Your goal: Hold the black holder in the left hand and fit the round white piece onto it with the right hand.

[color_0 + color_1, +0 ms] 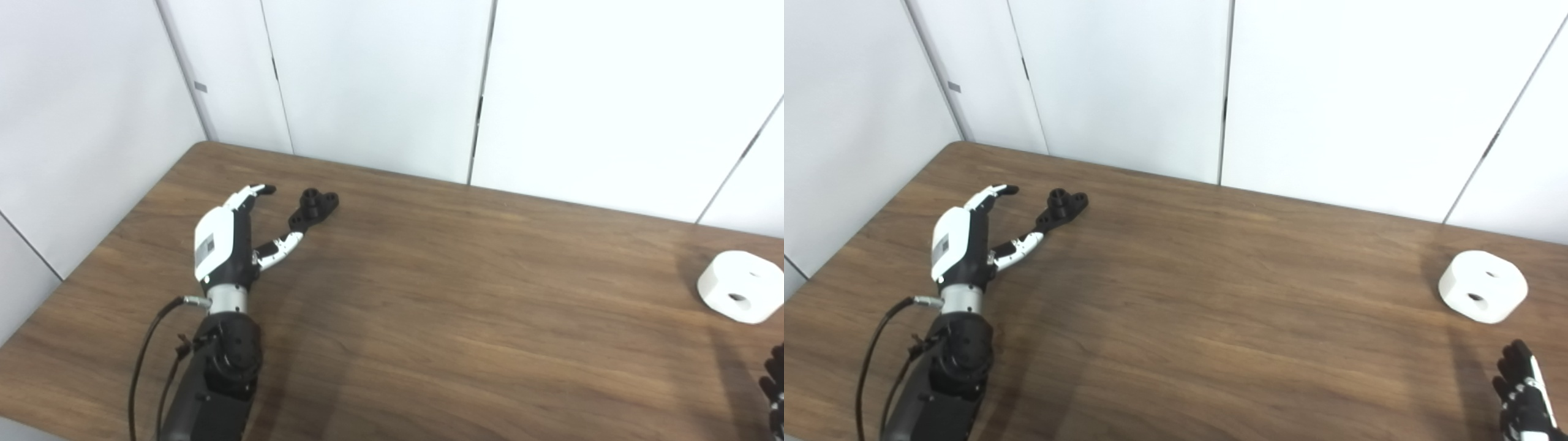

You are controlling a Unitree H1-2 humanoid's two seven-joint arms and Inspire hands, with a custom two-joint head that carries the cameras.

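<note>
At the left of the frame, the left hand (228,244) is spread open and empty, thumb tip near the small black plastic holder (313,208) lying on the brown wooden table (459,306). The round white piece (1482,285) sits far right; the right hand (1525,392) below it holds nothing, fingers apart

Brown wood-grain table (465,306) fills the lower part of both views, rounded far-left corner, far edge running up against the wall. Behind it: white wall panels (373,79), flat and matte, split by thin dark vertical seams (1225,92); seams lean outward toward the sides. A small grey tag (200,87) sits on the seam above the table's far-left corner. Left of the table more white panelling drops below the table edge. Light is even and diffuse, soft shadows on the wood, no floor or windows in view
</note>
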